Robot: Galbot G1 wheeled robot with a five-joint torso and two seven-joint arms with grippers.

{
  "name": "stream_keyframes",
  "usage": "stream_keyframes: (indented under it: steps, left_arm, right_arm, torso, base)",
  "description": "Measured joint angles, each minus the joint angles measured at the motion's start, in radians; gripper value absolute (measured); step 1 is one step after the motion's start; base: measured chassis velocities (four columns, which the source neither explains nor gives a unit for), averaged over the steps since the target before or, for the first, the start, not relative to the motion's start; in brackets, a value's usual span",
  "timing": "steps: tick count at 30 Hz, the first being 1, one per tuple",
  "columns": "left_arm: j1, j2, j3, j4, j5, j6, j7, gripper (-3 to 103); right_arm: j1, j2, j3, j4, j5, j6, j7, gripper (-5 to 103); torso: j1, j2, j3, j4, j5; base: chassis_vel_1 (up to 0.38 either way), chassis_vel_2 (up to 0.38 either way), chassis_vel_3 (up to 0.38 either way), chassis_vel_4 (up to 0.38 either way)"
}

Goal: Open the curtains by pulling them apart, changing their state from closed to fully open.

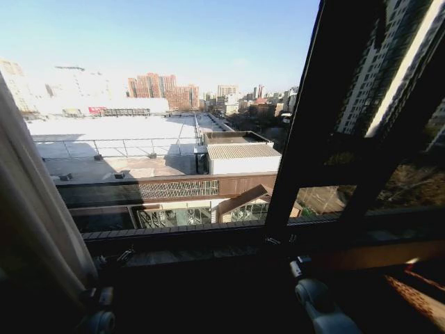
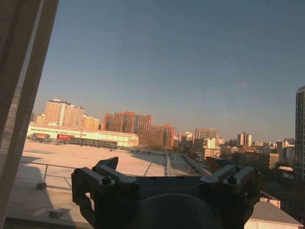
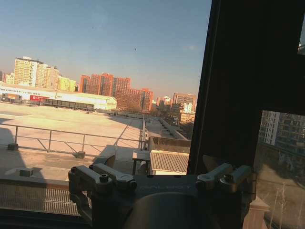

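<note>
- You're looking through bare glass; the curtains are hanging bunched at the far left, beside the left arm.
- Your left gripper is pointing at the window with its fingers spread, gripping nothing.
- Your right gripper is doing likewise beside the dark window frame, fingers apart and empty.

One curtain panel is seen, gathered at the left edge of the window. One window opening is counted, with clear glass across most of it. Two dark frame bars are noted at the right side, slanting side by side. Two grippers are counted: left gripper, jaws spread; right gripper, jaws spread.
</note>
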Motion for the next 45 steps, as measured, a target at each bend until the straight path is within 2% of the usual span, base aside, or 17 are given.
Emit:
stream_keyframes:
  steps: [16, 45]
  left_arm:
    - [-0.001, 0.001, 0.0, 0.002, 0.0, 0.0, -0.001, 100]
    - [-0.001, 0.001, 0.0, 0.002, 0.0, 0.001, -0.001, 100]
  right_arm:
    - [0.0, 0.0, 0.0, 0.0, 0.0, 0.0, 0.0, 100]
    - [0.0, 0.0, 0.0, 0.0, 0.0, 0.0, 0.0, 100]
  torso:
    - [0.0, 0.0, 0.0, 0.0002, -0.0001]
    - [0.0, 0.0, 0.0, 0.0002, 0.0]
  base:
    - [-0.075, -0.077, 0.073, 0.07]
    - [-0.332, -0.327, 0.332, 0.332]
